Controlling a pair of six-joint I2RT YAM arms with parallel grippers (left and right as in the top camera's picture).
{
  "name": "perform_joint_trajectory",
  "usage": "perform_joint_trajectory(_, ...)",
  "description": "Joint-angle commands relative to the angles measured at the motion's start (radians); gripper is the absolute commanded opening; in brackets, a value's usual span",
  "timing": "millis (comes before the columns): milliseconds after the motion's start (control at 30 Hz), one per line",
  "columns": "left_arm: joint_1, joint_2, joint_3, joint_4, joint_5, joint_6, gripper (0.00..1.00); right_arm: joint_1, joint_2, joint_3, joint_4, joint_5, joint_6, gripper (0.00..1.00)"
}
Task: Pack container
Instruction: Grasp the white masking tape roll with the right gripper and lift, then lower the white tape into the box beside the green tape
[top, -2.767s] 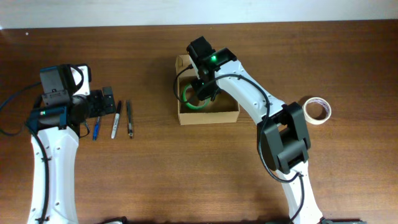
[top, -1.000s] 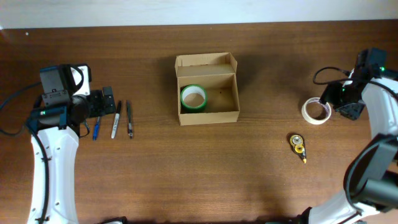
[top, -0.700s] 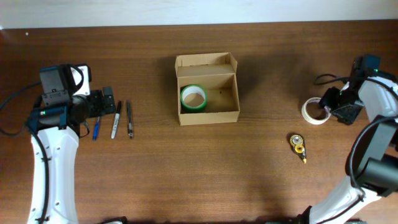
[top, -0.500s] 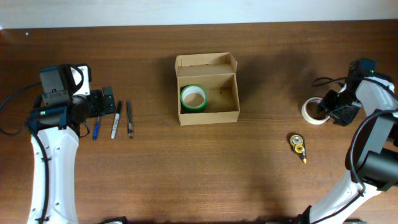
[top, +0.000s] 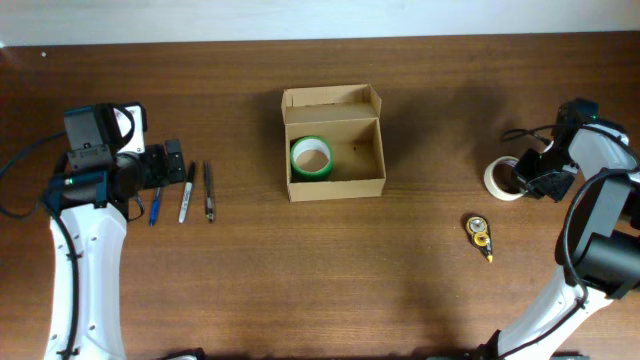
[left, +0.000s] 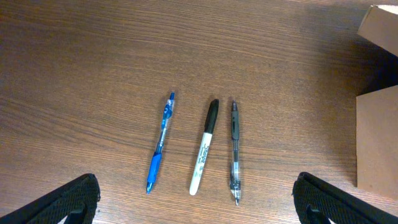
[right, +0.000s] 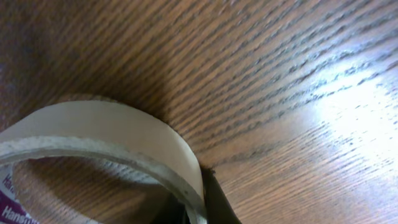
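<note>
Wooden table (top: 300, 290) — right claw (top: 521, 180) at white tape roll (top: 492, 180), container (top: 336, 188) well apart.

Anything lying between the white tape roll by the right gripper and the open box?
Nothing visible. The table between the white tape roll and the container is bare; the small yellow item lies off that line. The green roll takes the container's left side only.

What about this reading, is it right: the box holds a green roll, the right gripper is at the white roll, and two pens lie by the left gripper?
Wrong on the count: three pens, not two, lie by the left gripper, as the left wrist view shows. The box does hold a green roll, and the right gripper is at the white roll.
</note>
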Motion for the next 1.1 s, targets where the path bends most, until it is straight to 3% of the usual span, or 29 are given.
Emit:
perform_joint_trajectory(0, 0.006, 0.005, 0.017, 0.0, -0.003, 0.016, 0.99, -0.003, 0.03, 0.031, -0.028, -0.1, -0.042, 0.04)
perform_joint_trajectory(300, 0.006, 0.005, 0.017, 0.0, -0.003, 0.016, 0.99, 0.064, -0.155, 0.376, -0.262, -0.208, -0.114, 0.04)
perform_joint_trajectory(467, 0.006, 0.005, 0.017, 0.0, -0.003, 0.016, 1.0, 0.233, -0.28, 0.628, -0.369, -0.183, -0.202, 0.04)
perform_joint_trajectory(600, 0.006, 0.005, 0.017, 0.0, -0.003, 0.016, 0.99, 0.454, -0.335, 0.774, -0.399, -0.078, -0.264, 0.04)
perform_joint_trajectory(833, 0.006, 0.005, 0.017, 0.0, -0.003, 0.016, 0.99, 0.828, -0.287, 0.769, -0.39, 0.174, -0.359, 0.04)
perform_joint_trajectory(1067, 0.006, 0.005, 0.017, 0.0, -0.003, 0.016, 0.99, 0.945, -0.06, 0.752, -0.363, 0.179, -0.364, 0.04)
